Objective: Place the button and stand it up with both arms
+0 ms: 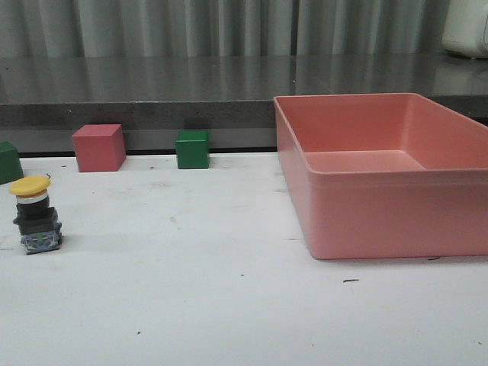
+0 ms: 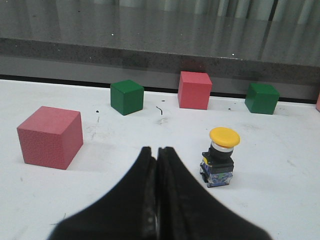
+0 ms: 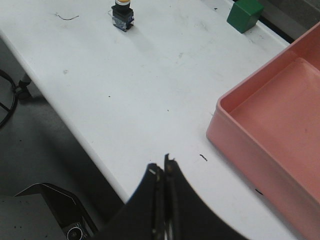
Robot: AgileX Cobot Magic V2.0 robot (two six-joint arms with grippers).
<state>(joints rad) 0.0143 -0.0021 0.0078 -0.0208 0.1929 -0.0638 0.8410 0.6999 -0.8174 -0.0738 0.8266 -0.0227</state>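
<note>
My left gripper hovers low over the table with fingers pressed together, empty, my right gripper likewise closed on nothing, while the button stands upright at the table's left.

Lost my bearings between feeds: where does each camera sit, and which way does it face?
Front: low, facing forward over the table; button, cubes, pink bin; no arm shows.
Left wrist: behind the shut left gripper, facing the upright button and cubes.
Right wrist: above the table's near edge, shut right gripper, bin, distant button.
All share the button.
</note>
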